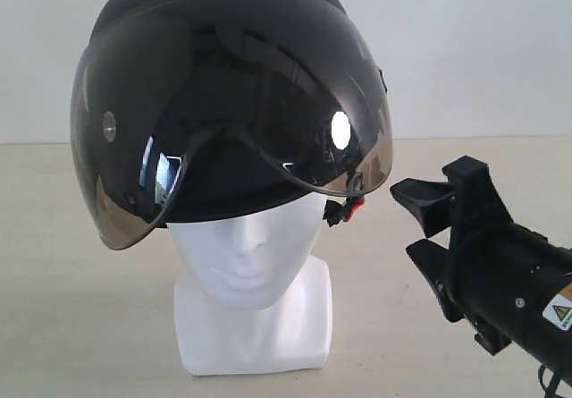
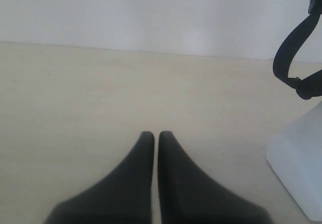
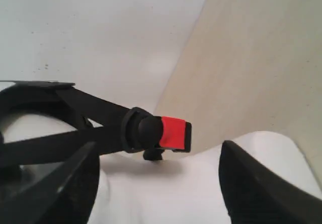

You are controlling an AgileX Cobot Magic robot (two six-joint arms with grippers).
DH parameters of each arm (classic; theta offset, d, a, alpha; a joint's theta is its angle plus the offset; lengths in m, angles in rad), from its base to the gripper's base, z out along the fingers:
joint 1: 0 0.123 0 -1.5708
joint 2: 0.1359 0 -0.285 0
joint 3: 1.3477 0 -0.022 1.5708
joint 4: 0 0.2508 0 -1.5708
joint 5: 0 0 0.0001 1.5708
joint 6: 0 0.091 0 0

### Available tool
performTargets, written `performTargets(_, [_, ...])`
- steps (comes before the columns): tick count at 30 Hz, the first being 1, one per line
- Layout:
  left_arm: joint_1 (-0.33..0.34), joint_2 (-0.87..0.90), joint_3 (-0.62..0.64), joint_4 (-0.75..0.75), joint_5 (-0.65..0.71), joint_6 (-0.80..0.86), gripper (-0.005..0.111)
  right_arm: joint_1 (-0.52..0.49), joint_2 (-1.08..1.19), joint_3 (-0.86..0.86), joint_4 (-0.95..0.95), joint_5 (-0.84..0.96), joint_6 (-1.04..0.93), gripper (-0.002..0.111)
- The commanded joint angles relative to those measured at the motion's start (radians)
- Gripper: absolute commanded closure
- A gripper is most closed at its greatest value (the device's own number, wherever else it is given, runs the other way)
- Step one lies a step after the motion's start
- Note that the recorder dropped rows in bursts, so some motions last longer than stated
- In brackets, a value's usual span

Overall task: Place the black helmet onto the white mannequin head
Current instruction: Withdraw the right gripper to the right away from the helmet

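The black helmet sits on top of the white mannequin head, its tinted visor down over the brow. Its chin strap's red buckle hangs at the helmet's right side. My right gripper hovers to the right of the helmet, open and holding nothing. In the right wrist view the red buckle hangs between the spread fingers of the right gripper, above the white head. My left gripper is shut and empty over the table, beside the head's white base.
The head stands on a pale beige table in front of a plain white wall. A loop of black strap dangles above the base in the left wrist view.
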Motion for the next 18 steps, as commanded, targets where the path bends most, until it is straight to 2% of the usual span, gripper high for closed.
performTargets(1, [0.002, -0.004, 0.004, -0.009, -0.001, 0.002, 0.102, -0.003, -0.004, 0.0, 0.005, 0.039, -0.319, 0.043])
performTargets(2, [0.002, -0.004, 0.004, -0.009, -0.001, 0.002, 0.102, -0.003, -0.004, 0.0, 0.037, 0.077, -0.503, 0.043])
performTargets(5, [0.002, -0.004, 0.004, -0.009, -0.001, 0.002, 0.102, -0.003, -0.004, 0.0, 0.105, 0.197, -0.847, 0.043])
performTargets(8, [0.002, -0.004, 0.004, -0.009, -0.001, 0.002, 0.102, -0.003, -0.006, 0.0, 0.147, 0.253, -0.96, 0.048])
performTargets(10, [0.002, -0.004, 0.004, -0.009, -0.001, 0.002, 0.102, -0.003, -0.038, 0.0, 0.147, 0.273, -0.989, 0.066])
performTargets(11, [0.002, -0.004, 0.004, -0.009, -0.001, 0.002, 0.102, -0.003, -0.073, 0.0, 0.147, 0.296, -1.017, 0.081])
performTargets(14, [0.002, -0.004, 0.004, -0.009, -0.001, 0.002, 0.102, -0.003, -0.159, 0.0, 0.152, 0.333, -1.195, 0.108])
performTargets(18, [0.002, -0.004, 0.004, -0.009, -0.001, 0.002, 0.102, -0.003, -0.273, -0.045, 0.296, 0.41, -1.428, 0.108])
